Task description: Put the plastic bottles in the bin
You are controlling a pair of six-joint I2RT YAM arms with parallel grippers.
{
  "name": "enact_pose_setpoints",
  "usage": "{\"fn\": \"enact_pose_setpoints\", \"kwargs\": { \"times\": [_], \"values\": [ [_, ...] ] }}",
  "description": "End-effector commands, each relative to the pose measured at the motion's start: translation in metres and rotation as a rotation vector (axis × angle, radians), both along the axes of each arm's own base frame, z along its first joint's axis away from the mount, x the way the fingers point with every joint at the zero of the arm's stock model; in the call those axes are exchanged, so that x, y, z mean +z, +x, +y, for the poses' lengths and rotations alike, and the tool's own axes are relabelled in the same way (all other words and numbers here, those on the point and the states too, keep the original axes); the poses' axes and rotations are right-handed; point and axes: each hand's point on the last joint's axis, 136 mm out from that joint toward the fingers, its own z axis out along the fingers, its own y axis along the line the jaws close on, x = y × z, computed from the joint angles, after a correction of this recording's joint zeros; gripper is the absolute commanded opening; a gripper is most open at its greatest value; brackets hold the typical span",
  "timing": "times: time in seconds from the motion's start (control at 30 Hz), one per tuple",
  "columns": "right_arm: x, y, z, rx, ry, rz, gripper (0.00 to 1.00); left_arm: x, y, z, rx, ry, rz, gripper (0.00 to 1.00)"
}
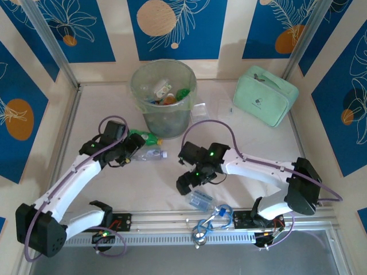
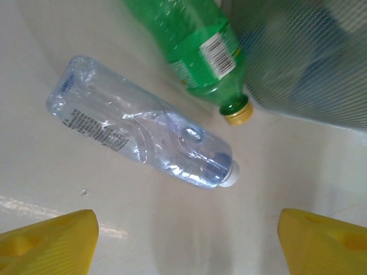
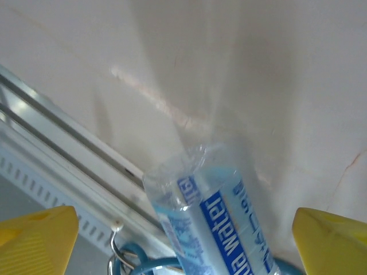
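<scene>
The bin (image 1: 163, 94) stands at the back centre with several plastic bottles inside. A green bottle (image 1: 143, 137) with a yellow cap and a crushed clear bottle (image 1: 150, 154) lie on the table just in front of it. My left gripper (image 1: 131, 150) hovers beside them. From its wrist the clear bottle (image 2: 143, 137) and green bottle (image 2: 200, 51) lie ahead of the open left gripper (image 2: 186, 246), with nothing between its fingers. A blue-labelled bottle (image 1: 200, 200) lies near the front rail. The right gripper (image 3: 183, 243) is open wide over that bottle (image 3: 223, 223) without touching it.
A mint-green zippered case (image 1: 265, 102) lies at the back right. An aluminium rail (image 1: 172, 220) runs along the near edge, with a blue clip and metal hook (image 1: 211, 224) on it. Two small clear scraps (image 1: 200, 109) lie right of the bin. The bin wall (image 2: 304, 57) is close to the green bottle.
</scene>
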Motion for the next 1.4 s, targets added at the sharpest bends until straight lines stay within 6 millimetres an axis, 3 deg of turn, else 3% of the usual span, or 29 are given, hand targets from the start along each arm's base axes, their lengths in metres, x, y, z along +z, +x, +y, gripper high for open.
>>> {"fn": "enact_pose_setpoints", "kwargs": {
  "times": [0.0, 0.4, 0.73, 1.07, 1.27, 1.37],
  "values": [
    [-0.018, -0.013, -0.015, -0.008, -0.128, 0.054, 0.97, 0.014, -0.001, 0.012, -0.001, 0.031, -0.043, 0.82],
    [-0.055, -0.019, -0.022, 0.038, -0.321, 0.065, 0.98, 0.009, -0.005, 0.018, 0.010, -0.020, -0.041, 0.82],
    [-0.063, 0.005, -0.027, -0.023, -0.332, 0.023, 0.81, 0.007, -0.004, 0.018, 0.013, -0.036, -0.043, 0.81],
    [-0.037, 0.019, -0.023, -0.049, -0.255, -0.073, 0.66, 0.019, 0.004, 0.015, -0.008, -0.045, -0.085, 0.81],
    [-0.001, 0.036, -0.024, -0.112, -0.149, -0.157, 0.63, 0.036, 0.011, 0.015, -0.027, -0.041, -0.133, 0.81],
    [0.028, 0.045, -0.020, -0.154, -0.042, -0.209, 0.61, 0.053, 0.017, 0.010, -0.056, -0.059, -0.187, 0.81]
  ]
}}
